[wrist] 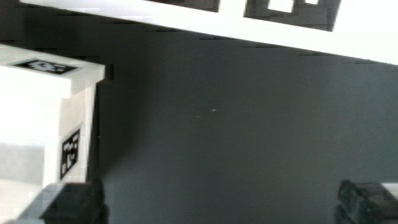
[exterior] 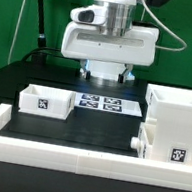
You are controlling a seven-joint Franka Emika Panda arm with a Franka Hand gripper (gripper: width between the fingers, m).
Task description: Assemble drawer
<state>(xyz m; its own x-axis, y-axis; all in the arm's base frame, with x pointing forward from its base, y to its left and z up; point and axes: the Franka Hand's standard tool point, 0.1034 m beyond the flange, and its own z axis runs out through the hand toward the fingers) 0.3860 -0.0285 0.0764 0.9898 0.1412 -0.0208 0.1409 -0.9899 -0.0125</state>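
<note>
Table (exterior: 88,128): a dark, flat surface fills the middle of the exterior view. Its widest bare stretch is at centre, between the parts and the front wall.
Rim wall (exterior: 63,158): a long, low white wall runs along the bottom of the frame and turns up the lower left side, closing off the table's front and left edges.
Arm (exterior: 111,41): a white body hangs at top centre, above the far strip of the table.
Drawer shell (exterior: 180,128): a tall white box at the right of the frame, open on top, with a square tag low on its front face. Its base sits just behind the rim wall.
Marker board (exterior: 105,104): a thin white strip of tags lies flat at centre, under the arm, between the tray and the shell.
Tray (exterior: 44,102): a small open-topped white box at left centre, tag on its front. It touches the marker board's left end and is well apart from the shell.
Small white piece (exterior: 139,140): it sits against the shell's lower left corner. It is possibly the second tray, but too little shows to be sure.
Gripper (wrist: 221,203): in the wrist view the jaws are spread wide, with only bare dark table between them and nothing held.
Fingertips (wrist: 71,205): two dark pads, one close beside a white tagged part (wrist: 39,120), with no contact visible.
</note>
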